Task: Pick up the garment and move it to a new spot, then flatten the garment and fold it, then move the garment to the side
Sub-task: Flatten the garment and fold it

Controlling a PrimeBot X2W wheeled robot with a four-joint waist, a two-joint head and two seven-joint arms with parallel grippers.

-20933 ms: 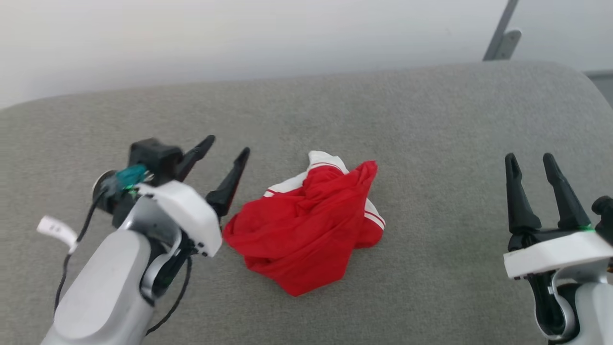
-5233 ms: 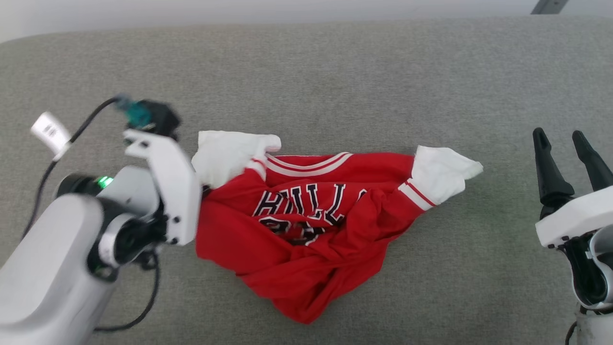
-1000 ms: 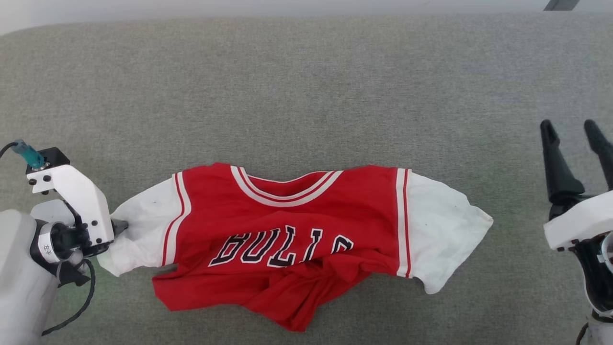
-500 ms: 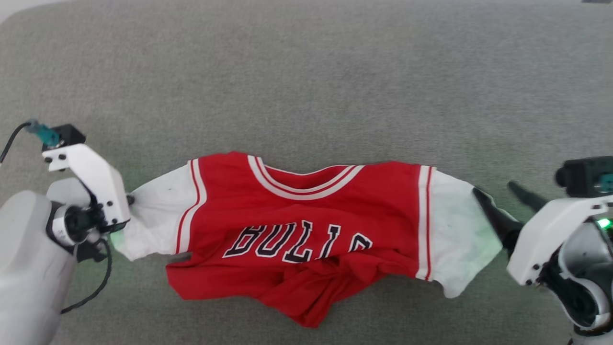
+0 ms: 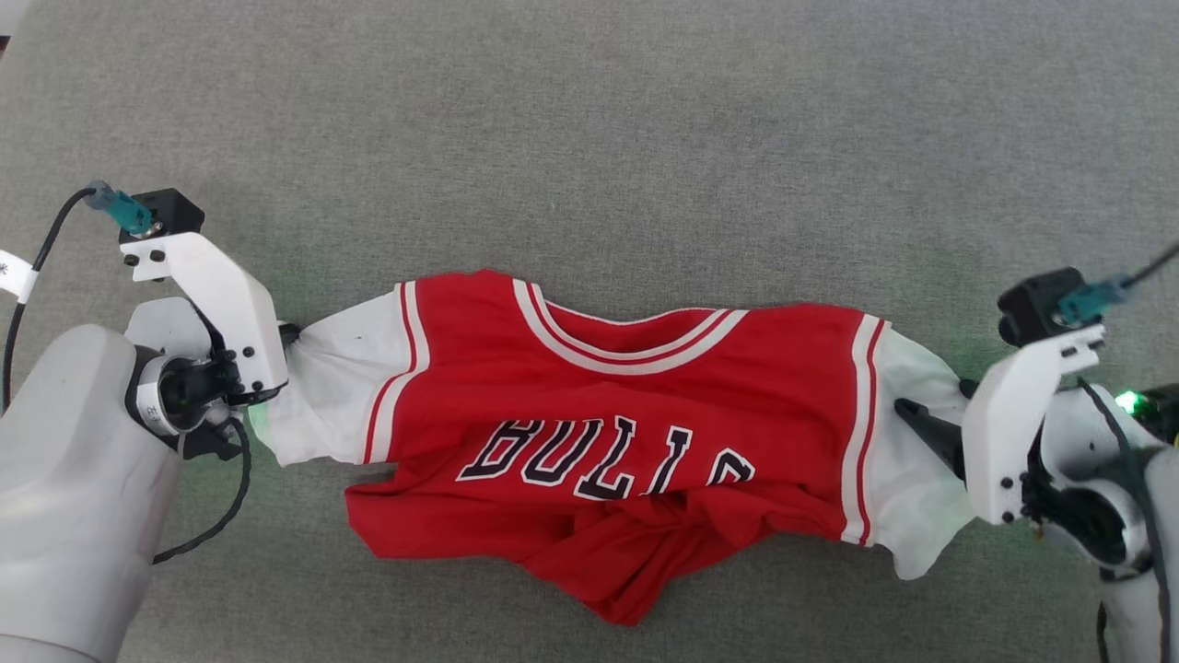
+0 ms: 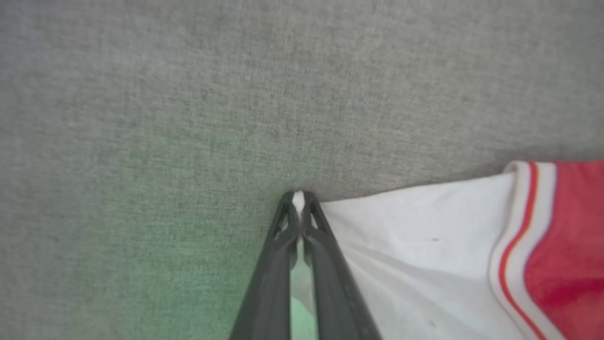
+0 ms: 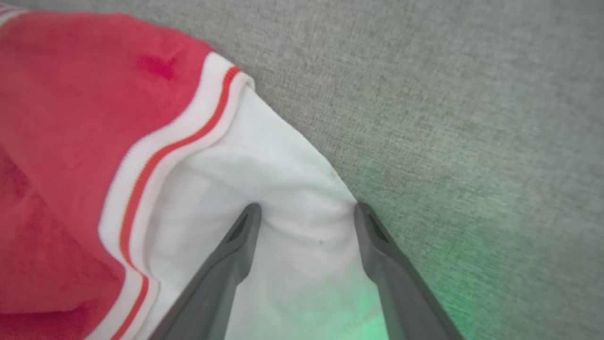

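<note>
Red garment (image 5: 626, 387) in closed left end effector (image 6: 298, 208)

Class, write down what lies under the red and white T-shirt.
The T-shirt lies on a grey fabric surface, seen all round it. Its bunched lower hem folds over part of its own fabric; whatever else lies beneath is hidden.

soft garment (image 5: 636, 387) lying on a rough grey surface (image 5: 589, 138)
the garment is looking thin and matt, its striped trim ribbed; the grey surface is showing a coarse, matt woven cloth; the right gripper (image 7: 306, 208) is showing dark, matt, smooth plastic fingers
</note>
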